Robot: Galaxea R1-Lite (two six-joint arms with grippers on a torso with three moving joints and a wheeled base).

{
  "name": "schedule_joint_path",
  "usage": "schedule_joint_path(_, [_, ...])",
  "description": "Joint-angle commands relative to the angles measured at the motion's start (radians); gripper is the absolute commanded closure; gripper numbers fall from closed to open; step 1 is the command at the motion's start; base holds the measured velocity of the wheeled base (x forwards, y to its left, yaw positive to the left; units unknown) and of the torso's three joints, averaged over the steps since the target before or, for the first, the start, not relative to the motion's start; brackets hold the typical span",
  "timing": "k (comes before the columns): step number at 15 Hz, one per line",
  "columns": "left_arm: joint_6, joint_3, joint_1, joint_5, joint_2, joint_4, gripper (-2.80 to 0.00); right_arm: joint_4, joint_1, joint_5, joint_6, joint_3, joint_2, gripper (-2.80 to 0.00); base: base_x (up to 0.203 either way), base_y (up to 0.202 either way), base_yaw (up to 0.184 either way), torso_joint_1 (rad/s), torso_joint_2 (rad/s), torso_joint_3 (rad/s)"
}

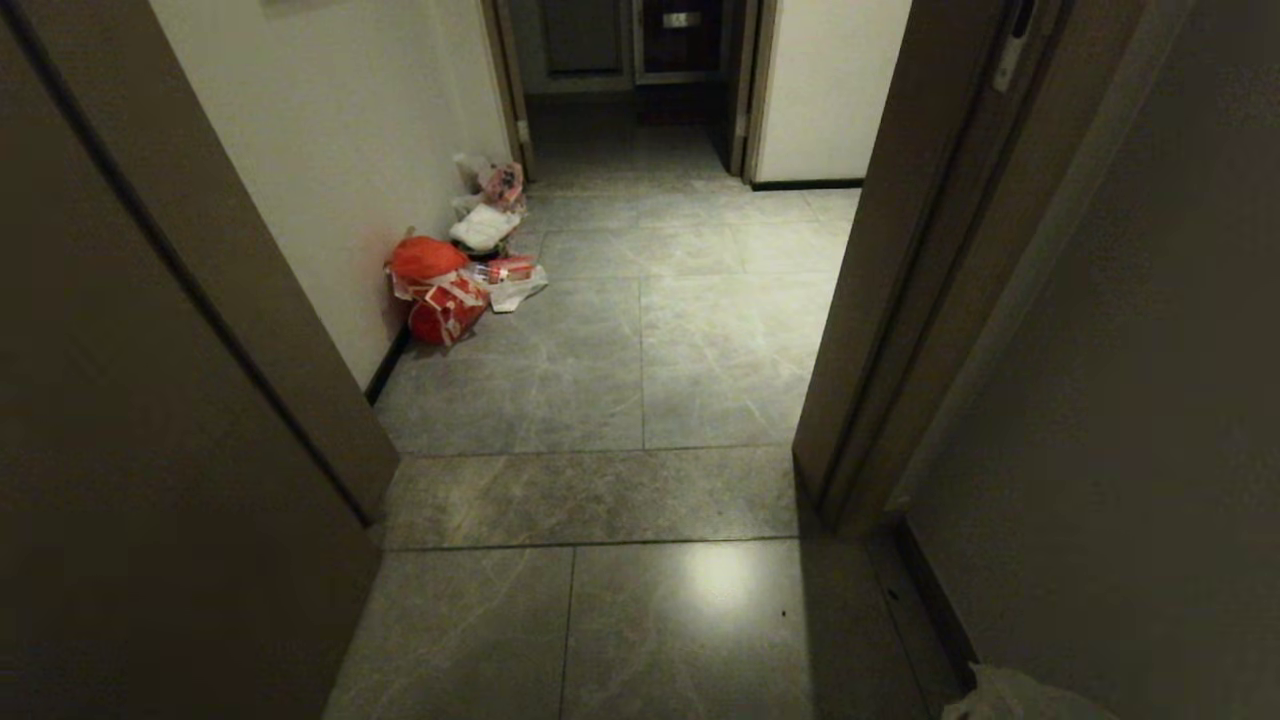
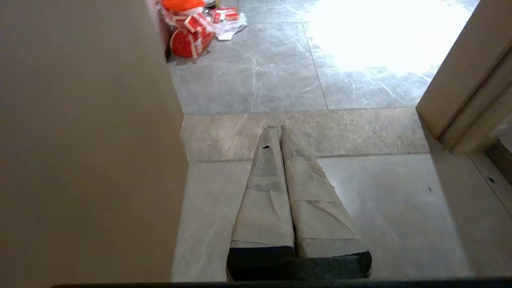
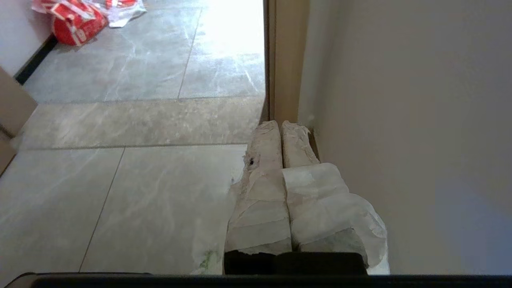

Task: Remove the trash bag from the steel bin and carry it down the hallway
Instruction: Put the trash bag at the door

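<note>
The hallway [image 1: 640, 330] with grey marbled tiles runs ahead through a doorway. My right gripper [image 3: 280, 123] is low on the right, close to a cream wall, its taped fingers shut. The thin whitish trash bag [image 3: 360, 224] drapes over one finger and hangs down on both sides; a corner of the trash bag [image 1: 1010, 695] shows at the head view's lower right. My left gripper [image 2: 277, 128] hangs over the floor by the left door frame, shut with nothing in it. The steel bin is out of view.
Dark brown door frames stand close on the left [image 1: 250, 300] and right [image 1: 900, 300]. A red bag [image 1: 440, 300] and several printed white bags [image 1: 485, 228] lie against the hallway's left wall. A second doorway [image 1: 640, 90] opens at the far end.
</note>
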Motion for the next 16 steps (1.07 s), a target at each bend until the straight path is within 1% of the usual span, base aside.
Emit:
schedule_joint_path(1, [0.0,0.0,0.001,0.001,0.0,0.0,0.0,0.001,0.0,0.0,0.0,0.0,0.0,0.0,0.19,0.0,0.001,0.003,0.01,-0.002])
schedule_joint_path(14, [-0.002,0.002,0.001,0.001,0.0,0.0,0.0,0.001,0.0,0.0,0.0,0.0,0.0,0.0,0.192,0.0,0.0,0.001,0.0,0.0])
schedule_joint_path(16, [-0.002,0.002,0.001,0.001,0.0,0.0,0.0,0.001,0.0,0.0,0.0,0.0,0.0,0.0,0.15,0.0,0.001,0.001,0.0,0.002])
